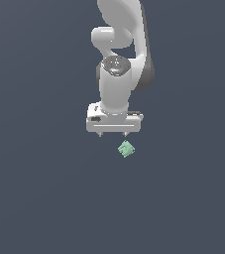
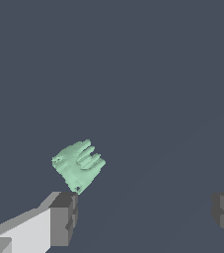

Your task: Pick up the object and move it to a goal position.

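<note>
From the exterior view, my white hand (image 1: pixel 113 134) hangs spread wide, short fingertips pointing down, with the small mint-green ridged, irregular object just below it, off toward that view's right and turned cornerwise. In the wrist view, the object (image 2: pixel 78 165) lies near one grey finger pad (image 2: pixel 64 217), not between my fingers.

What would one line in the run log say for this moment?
phase: approach | gripper: jaws open, holding nothing | mint-green object: not gripped, just beyond the fingertips and off-centre toward one finger | goal: not visible
</note>
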Robot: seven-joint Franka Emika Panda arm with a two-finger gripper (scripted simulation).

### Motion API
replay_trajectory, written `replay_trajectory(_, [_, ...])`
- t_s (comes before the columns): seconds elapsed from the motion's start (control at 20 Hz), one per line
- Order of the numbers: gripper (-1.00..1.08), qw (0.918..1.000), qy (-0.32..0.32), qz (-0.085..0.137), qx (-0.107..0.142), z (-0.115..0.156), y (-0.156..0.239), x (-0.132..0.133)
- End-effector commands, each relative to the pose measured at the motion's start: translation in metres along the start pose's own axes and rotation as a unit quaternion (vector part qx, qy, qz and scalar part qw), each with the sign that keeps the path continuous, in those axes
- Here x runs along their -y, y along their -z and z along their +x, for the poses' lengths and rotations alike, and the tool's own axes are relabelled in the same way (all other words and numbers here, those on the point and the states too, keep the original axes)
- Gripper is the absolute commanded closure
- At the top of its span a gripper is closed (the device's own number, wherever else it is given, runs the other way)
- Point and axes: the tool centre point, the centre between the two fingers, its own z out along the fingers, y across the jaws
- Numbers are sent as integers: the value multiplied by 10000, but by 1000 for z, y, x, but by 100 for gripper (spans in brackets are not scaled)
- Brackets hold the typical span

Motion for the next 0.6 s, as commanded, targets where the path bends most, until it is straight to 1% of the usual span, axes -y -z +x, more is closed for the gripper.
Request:
replay_trajectory(0.0, [-92, 10000, 0, 0, 0, 0, 0, 0])
replay_trajectory(0.15, [-92, 10000, 18, -4, -26, 2, -1, 0])
replay_trajectory(0.4, [-92, 9999, 62, -20, -138, 12, -2, -2])
replay_trajectory(0.55, [-92, 9999, 48, -21, -148, 13, -2, -2])
